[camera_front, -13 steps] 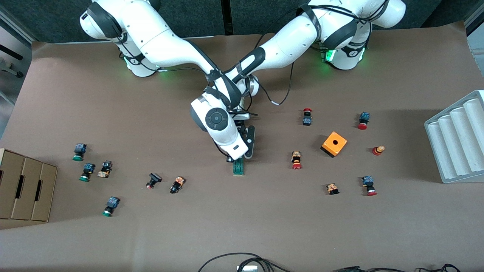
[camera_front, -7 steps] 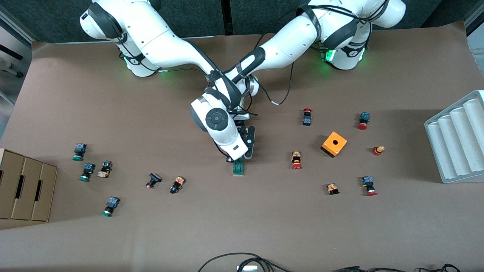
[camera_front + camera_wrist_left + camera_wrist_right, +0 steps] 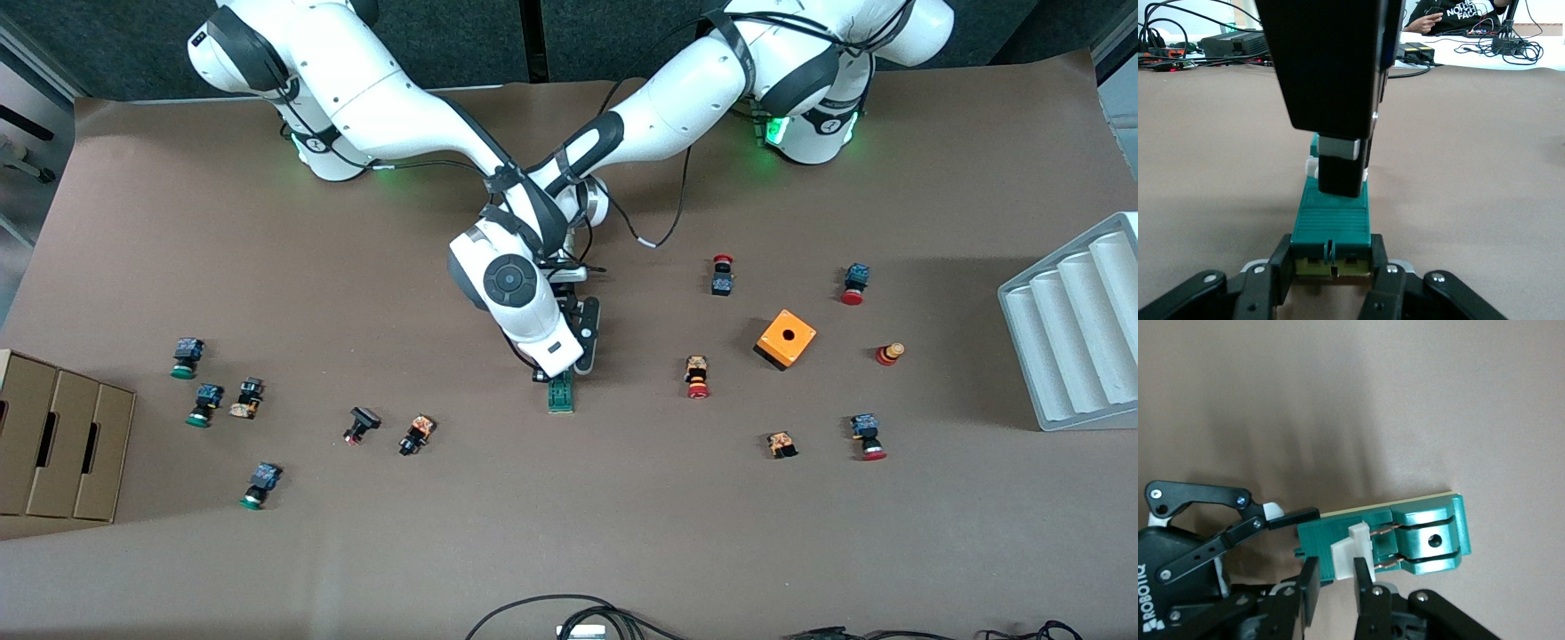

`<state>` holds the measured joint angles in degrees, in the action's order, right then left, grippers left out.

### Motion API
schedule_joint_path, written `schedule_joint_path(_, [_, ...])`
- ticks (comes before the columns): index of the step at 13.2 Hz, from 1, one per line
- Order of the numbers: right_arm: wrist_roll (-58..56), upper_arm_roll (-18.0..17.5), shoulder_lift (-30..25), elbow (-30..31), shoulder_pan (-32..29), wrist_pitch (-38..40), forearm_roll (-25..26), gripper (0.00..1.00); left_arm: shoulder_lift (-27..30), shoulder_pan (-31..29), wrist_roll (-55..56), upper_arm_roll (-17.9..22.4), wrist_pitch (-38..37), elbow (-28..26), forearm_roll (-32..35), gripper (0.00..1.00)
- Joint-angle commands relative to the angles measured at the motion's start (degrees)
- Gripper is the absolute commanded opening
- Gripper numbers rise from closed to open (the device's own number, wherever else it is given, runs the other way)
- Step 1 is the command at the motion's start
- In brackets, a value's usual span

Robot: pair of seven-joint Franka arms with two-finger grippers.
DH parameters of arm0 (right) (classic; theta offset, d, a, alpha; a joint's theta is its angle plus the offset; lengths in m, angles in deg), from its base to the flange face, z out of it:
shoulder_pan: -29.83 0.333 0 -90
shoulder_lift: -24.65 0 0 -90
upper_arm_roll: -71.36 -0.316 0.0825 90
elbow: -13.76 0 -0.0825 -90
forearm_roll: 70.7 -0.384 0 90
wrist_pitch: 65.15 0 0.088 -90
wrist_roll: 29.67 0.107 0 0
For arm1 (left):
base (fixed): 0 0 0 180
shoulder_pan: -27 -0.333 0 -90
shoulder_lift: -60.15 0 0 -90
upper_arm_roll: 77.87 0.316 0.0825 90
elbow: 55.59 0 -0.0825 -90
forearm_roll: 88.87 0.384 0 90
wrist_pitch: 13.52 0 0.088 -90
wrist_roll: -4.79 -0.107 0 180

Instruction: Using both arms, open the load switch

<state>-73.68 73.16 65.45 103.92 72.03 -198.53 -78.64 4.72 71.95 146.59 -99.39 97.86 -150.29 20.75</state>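
While both arms meet over the middle of the table (image 3: 622,533), the load switch (image 3: 560,394) lies flat on the brown surface, well apart from the orange cube (image 3: 786,339) toward the left arm's end and from the small push-buttons (image 3: 416,434) scattered toward the right arm's end. The left gripper (image 3: 1331,277) has its jaws closed narrowly on the end of the green body, one finger on each side wall. The right gripper (image 3: 1331,577) comes down from above, its jaws pinched on the white end piece (image 3: 1351,550) that sits on top of the switch.

The risk here looks like slip. The white piece is small and smooth, so a pull that is not straight could let the right fingers (image 3: 1366,583) slide off. The left grip covers only the end of the body; a strong upward pull could tilt the whole switch off the table instead of opening it.
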Motion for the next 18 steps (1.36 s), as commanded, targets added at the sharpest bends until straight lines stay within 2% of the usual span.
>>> schedule_joint_path(1, [1.21, 0.40, 1.22, 0.10, 0.52, -1.88, 1.00, 0.30, -0.20, 0.31, 0.23, 1.48, 0.15, 0.92, 1.12, 0.08])
schedule_joint_path(15, [1.12, 0.40, 1.40, -0.08, 0.61, -2.32, 1.00, 0.30, -0.12, 0.31, 0.23, 1.48, 0.15, 0.92, 1.12, 0.08])
schedule_joint_path(17, [1.21, 0.40, 0.96, -0.08, 0.52, -1.97, 0.91, 0.38, -0.12, 0.31, 0.23, 1.48, 0.15, 0.83, 1.12, 0.08])
schedule_joint_path(18, [1.12, 0.40, 0.61, -0.08, 0.52, -1.80, 0.91, 0.47, -0.12, 0.31, 0.23, 1.48, 0.15, 0.83, 1.12, 0.08])
